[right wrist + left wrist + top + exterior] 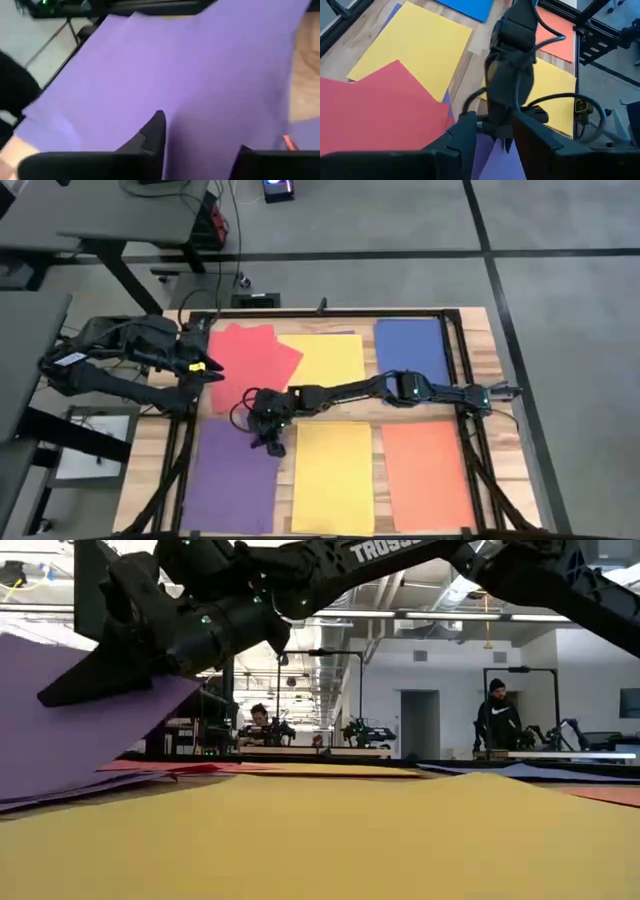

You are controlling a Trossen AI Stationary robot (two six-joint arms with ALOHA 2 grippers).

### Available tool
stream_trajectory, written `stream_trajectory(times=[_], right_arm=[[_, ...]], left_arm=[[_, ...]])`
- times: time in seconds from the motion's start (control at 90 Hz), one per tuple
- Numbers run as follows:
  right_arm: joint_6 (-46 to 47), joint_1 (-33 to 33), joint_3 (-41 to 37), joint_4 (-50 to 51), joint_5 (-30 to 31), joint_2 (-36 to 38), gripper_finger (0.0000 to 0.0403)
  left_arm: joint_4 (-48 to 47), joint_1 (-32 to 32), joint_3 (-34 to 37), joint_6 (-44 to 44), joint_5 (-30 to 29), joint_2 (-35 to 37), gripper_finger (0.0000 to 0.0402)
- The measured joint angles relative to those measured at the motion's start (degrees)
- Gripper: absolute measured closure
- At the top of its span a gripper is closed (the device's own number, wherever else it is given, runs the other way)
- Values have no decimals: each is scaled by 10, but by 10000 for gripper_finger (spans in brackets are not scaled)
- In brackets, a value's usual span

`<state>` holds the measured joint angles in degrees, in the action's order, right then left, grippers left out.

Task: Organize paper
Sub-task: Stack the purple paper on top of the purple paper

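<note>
Right gripper (pixel 270 442), pinched on a lifted purple sheet (pixel 70 730), is held beside the yellow sheet (pixel 333 476), seemingly for tidier stacking.

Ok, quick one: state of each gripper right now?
Left gripper: open, holding nothing, over the red paper.
Right gripper: shut on a raised purple sheet at the purple stack.
</note>
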<state>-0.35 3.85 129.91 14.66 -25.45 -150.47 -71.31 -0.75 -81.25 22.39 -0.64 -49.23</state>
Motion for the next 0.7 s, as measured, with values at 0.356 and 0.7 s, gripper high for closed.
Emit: stream_trajectory(times=[0.356,0.7], right_arm=[[-3,-4,2,-7,58,0,258],[-137,22,4,-62,59,1,263]], left_arm=[[0,0,0,10,0,0,295],[1,0,0,9,0,-24,295]])
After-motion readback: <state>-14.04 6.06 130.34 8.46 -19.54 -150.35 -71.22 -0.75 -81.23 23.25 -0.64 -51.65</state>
